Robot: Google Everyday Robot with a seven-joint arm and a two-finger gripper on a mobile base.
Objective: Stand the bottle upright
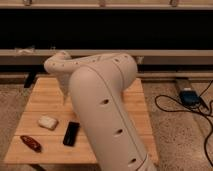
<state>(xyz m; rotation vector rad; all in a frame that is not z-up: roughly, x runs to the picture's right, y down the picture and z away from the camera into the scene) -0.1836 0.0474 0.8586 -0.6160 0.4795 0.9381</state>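
The bottle is hidden: my own white arm fills the middle of the camera view and covers the centre of the wooden table. The gripper is mostly out of sight too, somewhere behind the arm's bulk over the table's middle. The arm's elbow rises above the table's far left edge.
On the table's left part lie a small white rounded block, a black phone and a reddish-brown packet near the front left corner. A dark low shelf runs behind the table. Cables and a power box lie on the floor at the right.
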